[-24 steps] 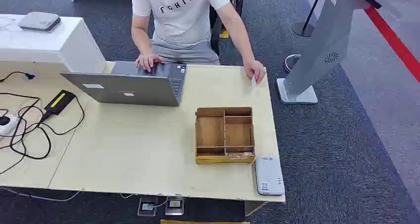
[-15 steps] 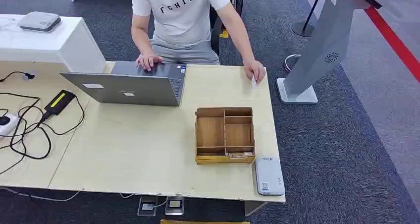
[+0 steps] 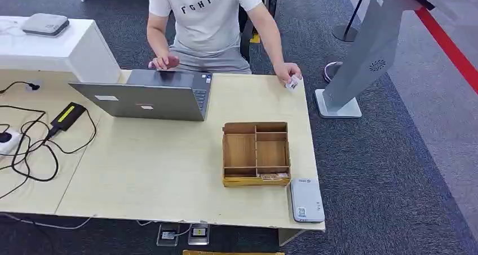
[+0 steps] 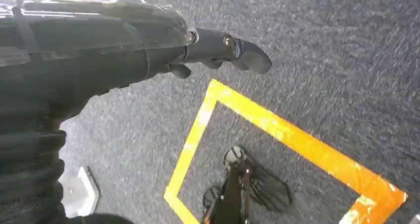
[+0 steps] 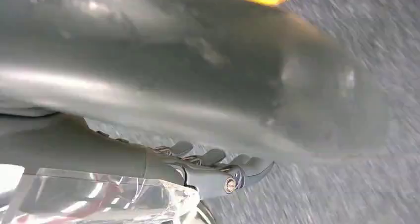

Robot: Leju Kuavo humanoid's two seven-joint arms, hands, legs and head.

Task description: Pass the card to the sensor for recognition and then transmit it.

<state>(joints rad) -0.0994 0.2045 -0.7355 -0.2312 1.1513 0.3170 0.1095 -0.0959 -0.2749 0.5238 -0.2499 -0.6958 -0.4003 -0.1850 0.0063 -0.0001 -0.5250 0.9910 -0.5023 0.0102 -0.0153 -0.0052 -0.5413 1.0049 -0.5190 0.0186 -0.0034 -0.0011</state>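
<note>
Sitting pinched in a person's hand [image 3: 288, 73], upper middle of the frame: card [image 3: 292, 84]. Hanging over carpet, holding nothing, far from it: left hand [image 4: 218, 48] and right hand [image 5: 218, 169], fingers loose.

You have one card [image 3: 292, 84], pinched in a person's [image 3: 208, 18] hand at the desk's [image 3: 158, 170] far edge. You see one laptop [image 3: 144, 100], one wooden tray [image 3: 256, 153] with several compartments, and one white reader [image 3: 306, 200] just beside it. One kiosk [image 3: 366, 52] stands on the carpet. Two robot hands hang over the floor: left hand [image 4: 218, 48], right hand [image 5: 213, 169].
</note>
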